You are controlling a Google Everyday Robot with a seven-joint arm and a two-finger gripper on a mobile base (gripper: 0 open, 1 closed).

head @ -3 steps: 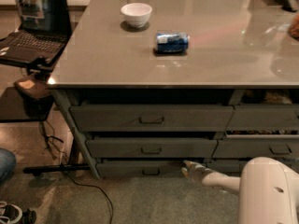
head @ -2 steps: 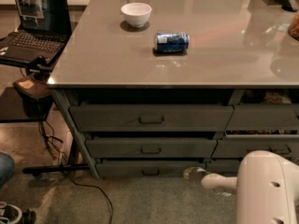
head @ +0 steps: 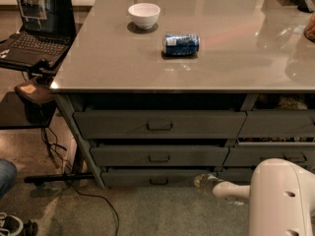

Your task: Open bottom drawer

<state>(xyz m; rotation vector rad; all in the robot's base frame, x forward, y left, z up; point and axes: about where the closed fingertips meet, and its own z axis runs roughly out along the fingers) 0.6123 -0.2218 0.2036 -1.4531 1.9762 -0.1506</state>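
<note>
The bottom drawer (head: 133, 177) is the lowest and shallowest of three wide dark grey drawers under the counter. It stands closed, and its small centre pull (head: 158, 181) shows. My gripper (head: 203, 181) is low near the floor at the drawer's right end, right of the pull, on a white arm (head: 275, 200) coming in from the lower right.
A white bowl (head: 144, 14) and a blue can (head: 181, 44) lying on its side sit on the grey countertop (head: 98, 68). A laptop (head: 37, 23) stands on a side stand at left. Cables (head: 74, 181) trail on the floor. A neighbouring drawer stack (head: 275, 127) is at right.
My arm has shifted slightly; the white arm body now fills more of the lower right. The gripper stays near the bottom drawer's right end. The drawers have not moved.
</note>
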